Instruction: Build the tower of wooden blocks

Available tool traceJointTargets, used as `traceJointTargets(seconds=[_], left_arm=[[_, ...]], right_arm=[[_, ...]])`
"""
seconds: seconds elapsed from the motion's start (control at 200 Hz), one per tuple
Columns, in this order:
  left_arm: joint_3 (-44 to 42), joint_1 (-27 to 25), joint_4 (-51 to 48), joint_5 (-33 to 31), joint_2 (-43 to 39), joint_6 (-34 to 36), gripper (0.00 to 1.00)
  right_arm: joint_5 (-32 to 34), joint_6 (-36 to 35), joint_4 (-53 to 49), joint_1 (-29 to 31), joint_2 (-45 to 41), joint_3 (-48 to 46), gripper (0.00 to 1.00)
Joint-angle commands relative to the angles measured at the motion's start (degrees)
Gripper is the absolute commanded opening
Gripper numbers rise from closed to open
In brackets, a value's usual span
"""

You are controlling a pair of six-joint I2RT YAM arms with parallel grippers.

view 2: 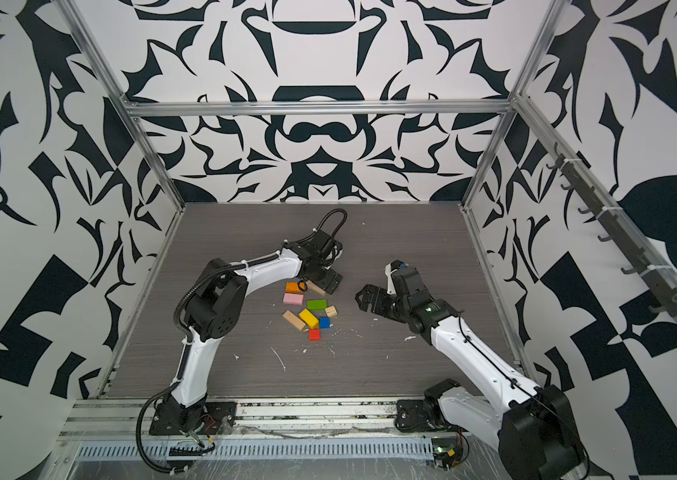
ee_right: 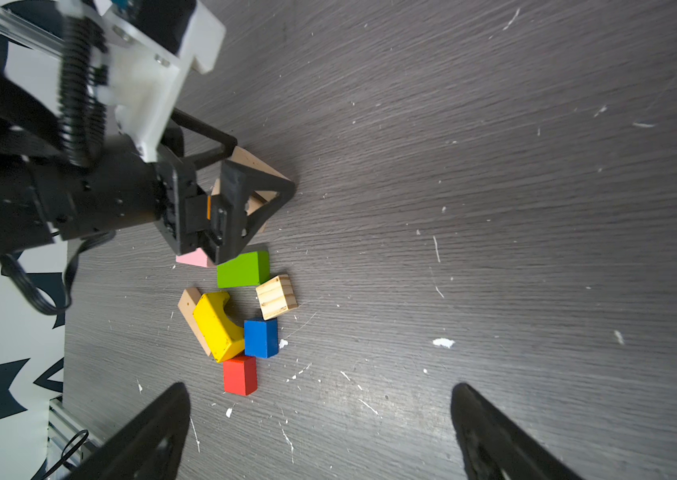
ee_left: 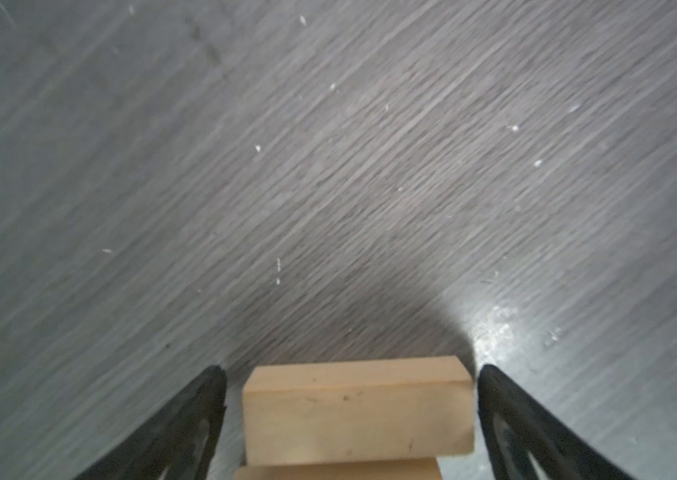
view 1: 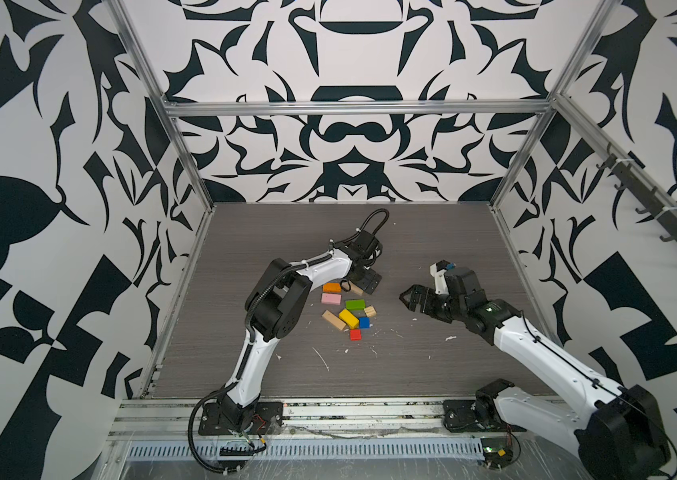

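The wood blocks lie loose on the grey table in both top views: orange (view 1: 332, 287), pink (view 1: 331, 298), green (view 1: 355, 304), yellow (view 1: 348, 318), blue (view 1: 364, 322), red (view 1: 355, 334), a plain cube (view 1: 370, 311) and a tan bar (view 1: 333, 320). My left gripper (ee_left: 351, 369) is open and straddles a tan bar (ee_left: 357, 411) that rests on another tan bar (ee_left: 337, 469), with a gap at each finger. No taller tower stands. My right gripper (ee_right: 319, 386) hovers open and empty to the right of the blocks, nearest the plain cube.
Metal frame rails (view 1: 179, 307) edge the table on the left, right and back. White flecks and scratches (view 1: 320, 357) mark the tabletop. Both arm bases (view 1: 241, 415) sit at the front edge.
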Motion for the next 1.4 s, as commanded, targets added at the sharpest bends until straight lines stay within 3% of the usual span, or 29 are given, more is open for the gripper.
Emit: traceJointTargets(seconds=[0.0,0.125,0.225,0.365,0.455,0.515,0.95,1.395], left_arm=[[0.5,-0.2,-2.7,-1.3,1.7,-3.2,0.95],[1.1,-0.2,-3.5,-1.6,2.3,-4.4,0.93],[2.1,-0.2,-4.5,-1.8,2.8,-5.8,0.86],[2.9,-0.2,-5.3,-2.4,3.1,-9.2,0.72],[3.4,-0.2,-5.9,-2.5,2.9,-12.4,0.55],[4.0,-0.2,-6.3,-2.6,3.0,-14.4,0.49],[14.3,0.1,-13.6,-9.1,7.6,-26.2,0.48],[20.3,1.6,-16.0,-8.8,11.3,-32.5,0.46]], right_arm=[[0.8,-0.6,-0.4,0.2,-1.4,0.7,1.00],[0.9,-0.7,-0.7,0.2,-1.9,0.7,1.00],[1.0,-0.7,-1.0,0.2,-2.1,0.8,1.00],[1.1,-0.8,-1.3,0.2,-2.2,1.2,1.00],[1.1,-0.9,-1.4,0.2,-2.1,1.5,1.00],[1.1,-0.9,-1.7,0.2,-2.1,1.7,1.00],[1.7,-0.5,-2.8,0.2,-2.6,2.4,1.00],[2.4,-0.9,-4.4,0.2,-3.6,2.3,1.00]])
